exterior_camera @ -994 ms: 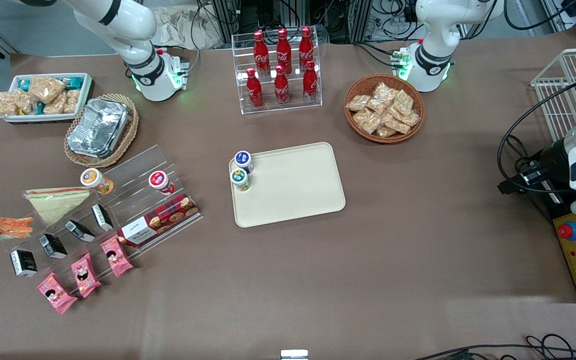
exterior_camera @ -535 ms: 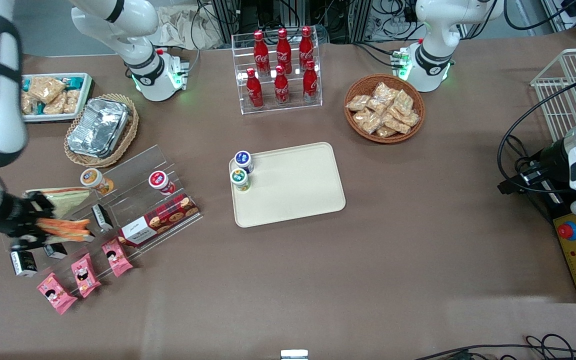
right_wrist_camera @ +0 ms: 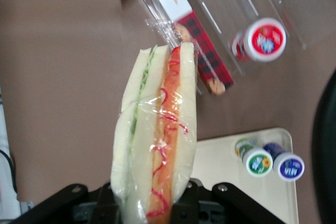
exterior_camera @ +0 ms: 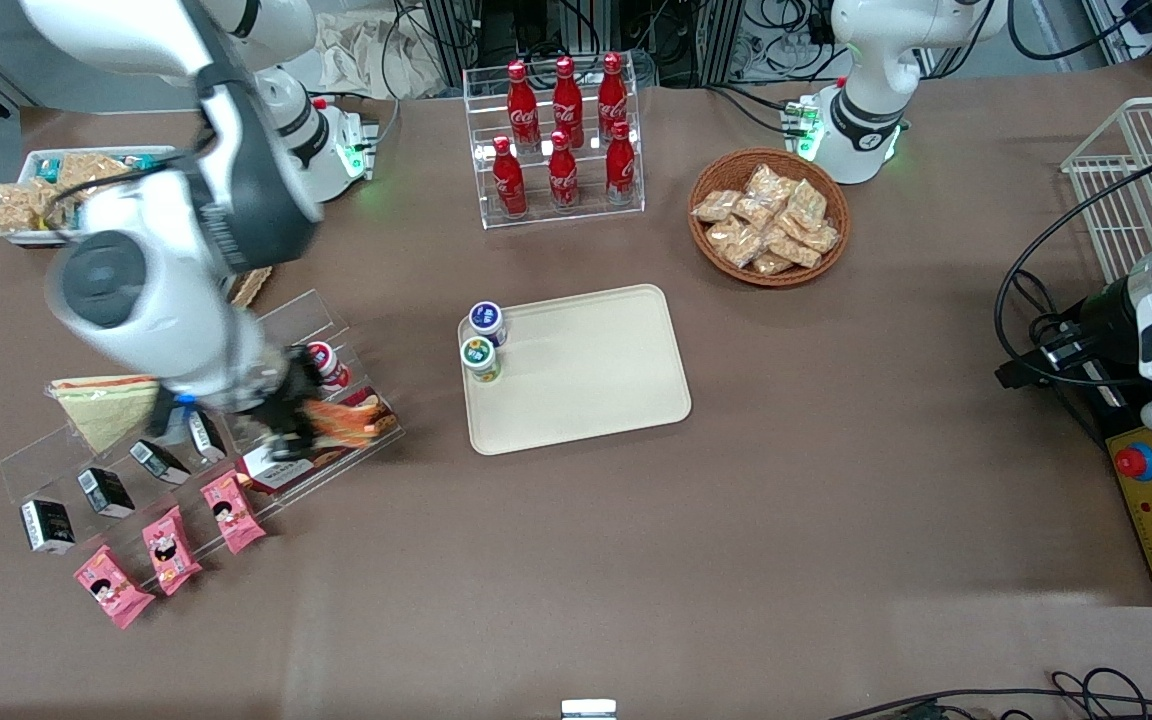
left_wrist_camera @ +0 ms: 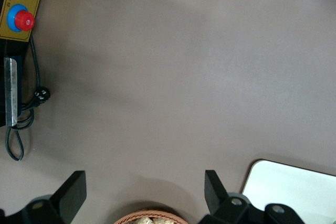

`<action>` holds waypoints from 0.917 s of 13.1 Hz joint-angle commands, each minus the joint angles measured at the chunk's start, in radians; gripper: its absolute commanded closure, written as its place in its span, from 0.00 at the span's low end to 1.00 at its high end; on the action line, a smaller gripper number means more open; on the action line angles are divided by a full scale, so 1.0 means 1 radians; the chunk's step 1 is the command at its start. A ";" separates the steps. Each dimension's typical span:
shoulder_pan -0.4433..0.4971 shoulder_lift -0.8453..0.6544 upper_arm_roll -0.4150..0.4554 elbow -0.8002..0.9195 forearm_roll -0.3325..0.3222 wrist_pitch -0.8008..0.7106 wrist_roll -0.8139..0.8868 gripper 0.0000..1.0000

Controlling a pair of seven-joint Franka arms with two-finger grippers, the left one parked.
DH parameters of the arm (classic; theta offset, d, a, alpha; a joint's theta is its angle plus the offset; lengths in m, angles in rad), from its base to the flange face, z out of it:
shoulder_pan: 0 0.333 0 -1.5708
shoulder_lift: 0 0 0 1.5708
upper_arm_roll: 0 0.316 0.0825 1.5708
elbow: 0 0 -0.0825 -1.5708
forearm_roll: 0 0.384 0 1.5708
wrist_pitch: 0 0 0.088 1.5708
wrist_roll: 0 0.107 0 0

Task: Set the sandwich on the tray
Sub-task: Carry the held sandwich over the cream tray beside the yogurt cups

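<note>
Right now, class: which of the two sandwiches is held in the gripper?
The wrapped sandwich with orange-red filling, clamped in the gripper above the acrylic rack. The pale triangular sandwich lies on the rack.

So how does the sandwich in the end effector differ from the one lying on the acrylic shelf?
The held sandwich is off the table, in the shut end effector above the acrylic shelf, showing its orange-red and green filling edge. The other sandwich lies on the shelf, toward the working arm's end, showing its pale bread face. Both are wedge-shaped.
</note>
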 commanded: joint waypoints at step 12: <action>0.391 0.289 -0.017 0.010 -0.117 0.362 0.530 1.00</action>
